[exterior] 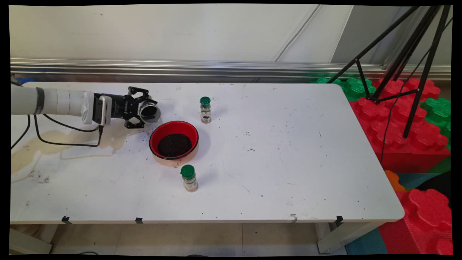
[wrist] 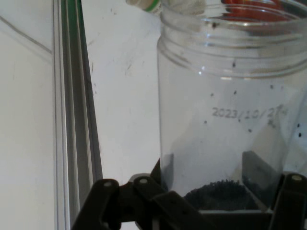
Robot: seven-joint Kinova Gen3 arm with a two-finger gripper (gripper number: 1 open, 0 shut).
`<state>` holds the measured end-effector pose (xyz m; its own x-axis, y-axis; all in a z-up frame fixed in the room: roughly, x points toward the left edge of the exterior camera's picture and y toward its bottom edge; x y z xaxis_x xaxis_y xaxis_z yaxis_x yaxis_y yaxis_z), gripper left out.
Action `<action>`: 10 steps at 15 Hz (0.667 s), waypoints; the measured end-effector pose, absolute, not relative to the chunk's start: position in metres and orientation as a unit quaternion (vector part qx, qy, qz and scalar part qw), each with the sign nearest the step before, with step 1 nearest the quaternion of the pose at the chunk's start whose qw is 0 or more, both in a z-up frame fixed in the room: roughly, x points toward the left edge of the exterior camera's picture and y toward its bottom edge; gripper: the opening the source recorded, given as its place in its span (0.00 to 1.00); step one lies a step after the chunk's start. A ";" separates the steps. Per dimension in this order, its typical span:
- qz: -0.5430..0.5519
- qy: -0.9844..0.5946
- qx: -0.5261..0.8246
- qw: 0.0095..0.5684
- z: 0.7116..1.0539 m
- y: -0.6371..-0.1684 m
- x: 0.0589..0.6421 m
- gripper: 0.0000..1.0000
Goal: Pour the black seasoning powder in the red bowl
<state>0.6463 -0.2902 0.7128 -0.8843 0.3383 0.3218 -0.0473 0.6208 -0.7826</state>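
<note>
Holding a clear jar (exterior: 150,112) roughly upright in its closed fingers, the gripper (exterior: 139,108) hovers with the red bowl (exterior: 174,140) of dark grains just beyond the jar's mouth, a small pile of grains inside.

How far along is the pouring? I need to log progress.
Mostly done, it seems: the red bowl holds a dark heap of grains. In hand: the gripper holds a clear jar roughly upright, mouth up, with only a small pile of grains left at its bottom. The two green-capped bottles stand capped and untouched beside the bowl.
</note>
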 end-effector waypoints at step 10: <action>0.428 -0.878 -0.087 0.195 0.726 -0.287 0.657 0.00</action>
